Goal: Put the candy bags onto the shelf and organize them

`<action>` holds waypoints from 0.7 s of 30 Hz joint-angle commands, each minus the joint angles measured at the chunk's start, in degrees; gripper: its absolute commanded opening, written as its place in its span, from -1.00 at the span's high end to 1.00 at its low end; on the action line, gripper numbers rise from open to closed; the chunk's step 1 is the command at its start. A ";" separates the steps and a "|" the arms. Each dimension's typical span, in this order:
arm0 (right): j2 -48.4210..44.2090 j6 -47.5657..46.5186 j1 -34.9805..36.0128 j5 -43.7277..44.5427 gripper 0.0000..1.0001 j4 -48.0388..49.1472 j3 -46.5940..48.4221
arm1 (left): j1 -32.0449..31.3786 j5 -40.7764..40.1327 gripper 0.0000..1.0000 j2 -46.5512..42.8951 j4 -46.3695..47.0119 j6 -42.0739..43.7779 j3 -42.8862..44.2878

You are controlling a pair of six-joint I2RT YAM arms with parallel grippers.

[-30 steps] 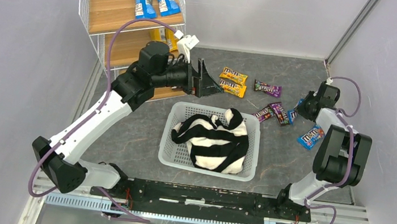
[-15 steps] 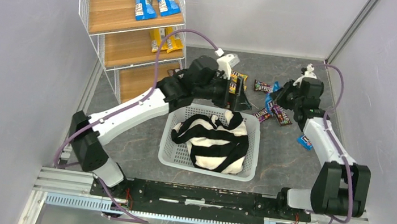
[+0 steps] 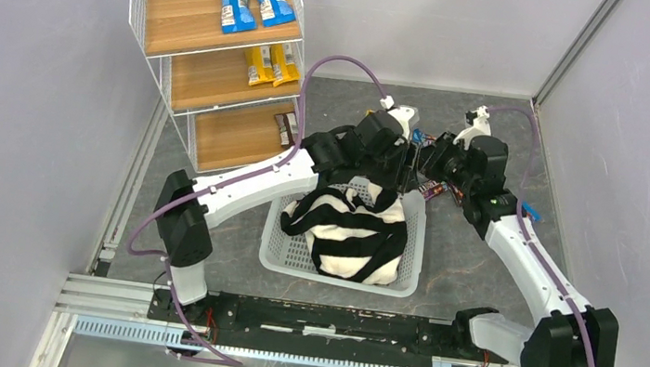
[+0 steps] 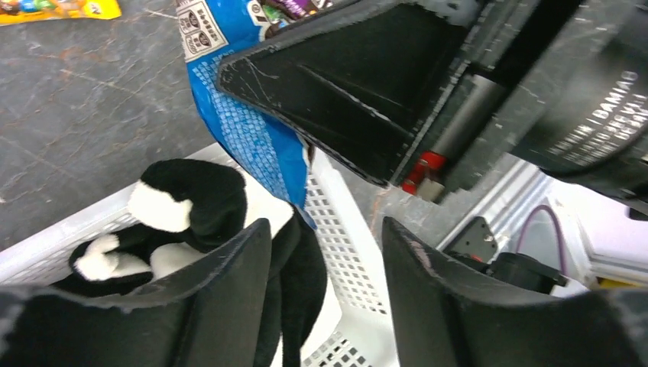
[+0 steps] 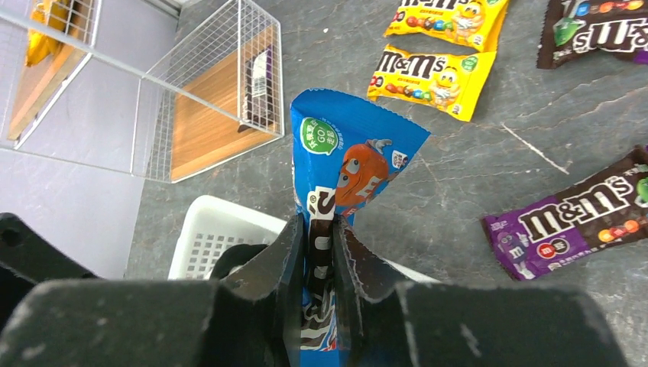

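My right gripper point(image 5: 321, 229) is shut on a blue candy bag point(image 5: 351, 153) and holds it upright over the far rim of the basket. In the left wrist view the same bag point(image 4: 244, 122) hangs just ahead of my open, empty left gripper point(image 4: 325, 229), apart from its fingers. From above the two grippers, left point(image 3: 402, 170) and right point(image 3: 427, 159), nearly meet. The shelf point(image 3: 226, 40) holds two blue bags point(image 3: 254, 4) on top, yellow bags point(image 3: 272, 65) in the middle and a dark bag point(image 3: 286, 127) at the bottom. Two yellow bags point(image 5: 428, 76) and purple bags point(image 5: 573, 222) lie on the floor.
A white lattice basket point(image 3: 281, 244) with a black-and-white striped cloth point(image 3: 353, 229) sits mid-floor under both grippers. Another blue bag point(image 3: 528, 210) lies at the right. Grey walls close in on all sides. The shelf's lower corner shows in the right wrist view point(image 5: 221, 99).
My left arm has swung right from the shelf to the basket's far rim. My right gripper has lifted the blue bag off the floor and carried it left to meet the left gripper.
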 commanded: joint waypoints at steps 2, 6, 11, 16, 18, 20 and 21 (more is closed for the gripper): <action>-2.71 2.23 2.09 -0.30 0.56 4.17 -1.56 | -0.99 -7.94 -0.08 0.67 -3.27 0.12 3.02; -4.87 2.66 3.63 0.41 0.56 4.81 -3.51 | -1.35 -10.46 0.24 0.48 -4.89 -0.68 2.80; -6.84 2.69 4.54 0.76 0.52 4.89 -5.53 | -1.45 -11.79 0.86 -2.17 -5.28 -1.80 1.07; -7.19 0.96 4.79 -0.87 0.14 5.77 -6.10 | -1.40 -12.80 0.96 -4.90 -8.15 -1.79 0.51; -6.33 -1.91 4.77 -1.23 -0.12 3.38 -3.51 | -1.15 -12.71 0.95 -6.92 -9.44 -1.11 -0.08; -5.84 -5.23 4.80 -1.11 -0.39 0.68 -0.51 | -0.74 -12.52 0.96 -9.16 -11.31 -0.09 -0.39; -5.73 -6.87 4.84 -0.57 -0.47 -0.84 1.13 | -0.26 -12.15 0.96 -10.38 -12.42 0.57 -0.26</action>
